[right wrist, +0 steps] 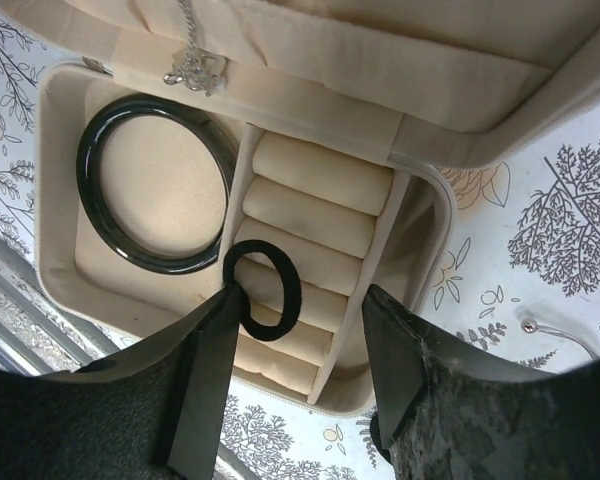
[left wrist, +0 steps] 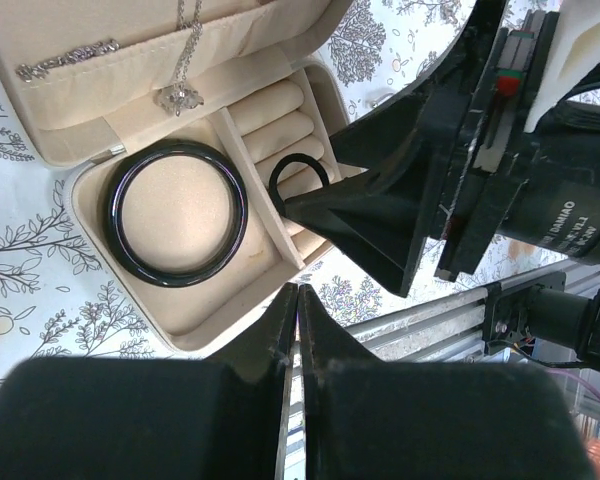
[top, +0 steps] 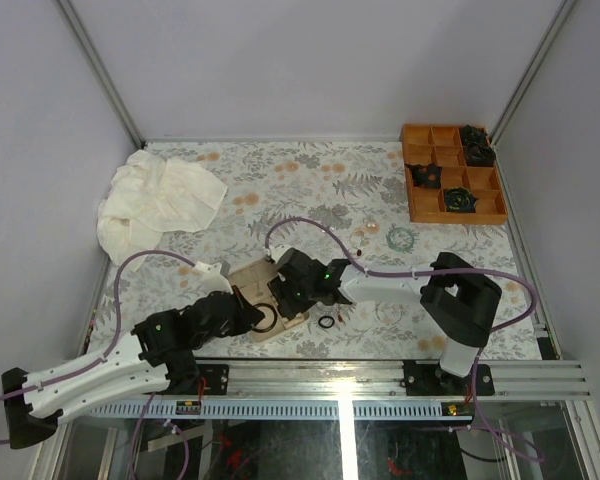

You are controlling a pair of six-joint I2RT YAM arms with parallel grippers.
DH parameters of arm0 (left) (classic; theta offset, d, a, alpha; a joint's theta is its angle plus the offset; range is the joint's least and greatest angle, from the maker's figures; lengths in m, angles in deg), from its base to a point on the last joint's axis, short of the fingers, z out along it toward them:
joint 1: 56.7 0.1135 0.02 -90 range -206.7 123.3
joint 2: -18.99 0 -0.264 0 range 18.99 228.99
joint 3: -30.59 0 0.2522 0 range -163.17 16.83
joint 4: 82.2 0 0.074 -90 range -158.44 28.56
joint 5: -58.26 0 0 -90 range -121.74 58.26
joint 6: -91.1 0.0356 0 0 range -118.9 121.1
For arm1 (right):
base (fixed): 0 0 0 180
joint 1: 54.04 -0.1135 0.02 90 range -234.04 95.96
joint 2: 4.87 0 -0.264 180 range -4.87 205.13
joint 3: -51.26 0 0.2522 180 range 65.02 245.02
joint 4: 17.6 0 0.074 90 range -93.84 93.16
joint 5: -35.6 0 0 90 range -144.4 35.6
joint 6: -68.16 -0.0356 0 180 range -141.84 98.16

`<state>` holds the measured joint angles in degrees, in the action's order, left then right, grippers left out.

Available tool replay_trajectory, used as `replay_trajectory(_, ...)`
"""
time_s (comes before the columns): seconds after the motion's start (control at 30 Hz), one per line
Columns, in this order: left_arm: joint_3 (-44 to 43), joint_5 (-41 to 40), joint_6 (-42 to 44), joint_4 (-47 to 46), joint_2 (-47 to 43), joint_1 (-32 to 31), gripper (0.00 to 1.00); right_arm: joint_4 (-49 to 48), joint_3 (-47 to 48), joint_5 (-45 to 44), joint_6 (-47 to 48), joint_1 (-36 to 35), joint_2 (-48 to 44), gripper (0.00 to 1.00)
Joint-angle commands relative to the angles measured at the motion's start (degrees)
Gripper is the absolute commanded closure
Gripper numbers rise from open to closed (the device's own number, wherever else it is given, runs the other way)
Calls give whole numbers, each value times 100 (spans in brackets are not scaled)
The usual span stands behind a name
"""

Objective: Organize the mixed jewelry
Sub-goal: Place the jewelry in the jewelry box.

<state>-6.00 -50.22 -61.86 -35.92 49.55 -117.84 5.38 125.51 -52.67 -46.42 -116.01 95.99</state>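
Observation:
The beige jewelry box point(top: 252, 281) lies open between both arms. A large black bangle point(right wrist: 155, 185) point(left wrist: 175, 212) rests in its compartment. A small black ring point(right wrist: 280, 300) point(left wrist: 300, 175) lies on the ridged rolls, touching the tip of one right finger point(right wrist: 215, 340). My right gripper point(right wrist: 302, 295) point(top: 292, 292) hangs open over the rolls, holding nothing. My left gripper point(left wrist: 297, 300) point(top: 248, 312) is shut and empty at the box's near edge. Another black ring point(top: 326, 322) lies on the table. A teal bracelet point(top: 399, 237) and thin hoops point(top: 365, 232) lie farther back.
A silver pendant point(right wrist: 195, 70) hangs from the box lid. The orange compartment tray point(top: 450, 175) with dark rosettes stands at the back right. A crumpled white cloth point(top: 155, 200) lies back left. The metal rail point(top: 380, 375) runs along the near edge.

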Motion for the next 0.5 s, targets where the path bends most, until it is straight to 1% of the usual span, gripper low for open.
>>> replay_trajectory(0.0, -263, -257, 24, 302, -150, -48, 100, 214, 455, -597, 128, -214, 77, 41)
replay_trajectory(0.17, -245, -270, 12, 322, -197, -40, 100, 509, 618, -1156, 163, -390, 64, 41)
replay_trajectory(0.27, -231, -270, 21, 324, -213, -46, 100, 616, 617, -1328, 155, -414, -28, 40)
replay_trajectory(0.37, -235, -276, 21, 331, -235, -44, 100, 590, 597, -1307, 185, -412, -149, 41)
replay_trajectory(0.47, -239, -295, 24, 358, -251, -47, 100, 533, 608, -1165, 233, -428, -197, 43)
